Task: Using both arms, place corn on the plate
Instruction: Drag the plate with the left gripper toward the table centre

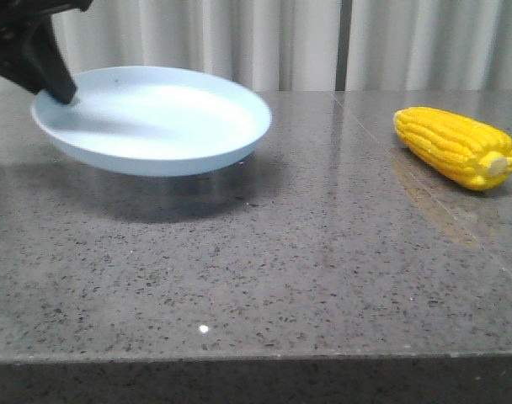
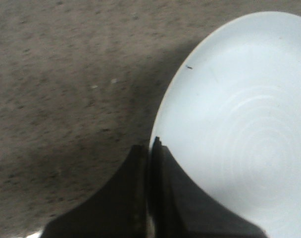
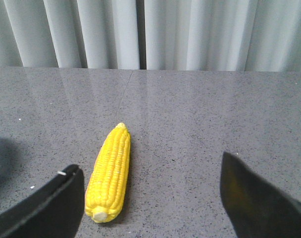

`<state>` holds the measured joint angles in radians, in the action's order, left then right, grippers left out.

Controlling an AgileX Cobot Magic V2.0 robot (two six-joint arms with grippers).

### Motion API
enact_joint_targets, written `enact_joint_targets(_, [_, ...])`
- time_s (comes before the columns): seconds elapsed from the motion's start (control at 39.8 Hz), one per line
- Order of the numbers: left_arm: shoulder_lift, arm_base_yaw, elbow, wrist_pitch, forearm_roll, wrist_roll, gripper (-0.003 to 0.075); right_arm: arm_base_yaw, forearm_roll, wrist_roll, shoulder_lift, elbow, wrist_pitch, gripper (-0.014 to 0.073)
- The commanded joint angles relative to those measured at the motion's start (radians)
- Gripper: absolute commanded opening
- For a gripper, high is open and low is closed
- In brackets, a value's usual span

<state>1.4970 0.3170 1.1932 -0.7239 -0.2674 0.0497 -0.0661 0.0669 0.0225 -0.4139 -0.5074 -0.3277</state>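
2 grippers busy: left gripper (image 2: 149, 148) pinching plate (image 1: 155, 118) rim, lifted off table (image 1: 256, 278); right gripper (image 3: 150, 198) spread wide above corn (image 3: 110, 173).

My left gripper (image 1: 62, 91) matte black, chunky angular housing above the plate's (image 1: 180, 160) rim, fingers (image 2: 163, 198) flat dark wedges tapering to thin tips, my right gripper (image 3: 150, 198) black too, two broad blunt fingers, small pale fleck on one.
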Motion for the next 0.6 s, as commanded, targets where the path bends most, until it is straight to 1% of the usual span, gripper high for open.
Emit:
enact_joint_targets(0.0, [-0.040, 0.050, 0.040, 0.079, -0.050, 0.002, -0.0020, 0.005, -0.007, -0.008, -0.013, -0.036, 0.083, 0.0590])
enact_joint_targets(0.3, [0.075, 0.059, 0.040, 0.090, -0.085, 0.002, -0.0018, 0.005, -0.007, -0.008, -0.013, -0.036, 0.083, 0.0590])
enact_joint_targets(0.38, [0.092, 0.061, 0.040, 0.080, -0.088, 0.002, 0.0016, 0.005, -0.007, -0.008, -0.013, -0.036, 0.083, 0.0590])
enact_joint_targets(0.48, [0.106, 0.061, 0.040, 0.078, -0.092, 0.002, 0.0139, 0.005, -0.007, -0.008, -0.013, -0.036, 0.083, 0.0590])
enact_joint_targets(0.58, [0.104, 0.061, 0.044, 0.078, -0.088, 0.002, 0.0351, 0.005, -0.007, -0.008, -0.013, -0.036, 0.083, 0.0590])
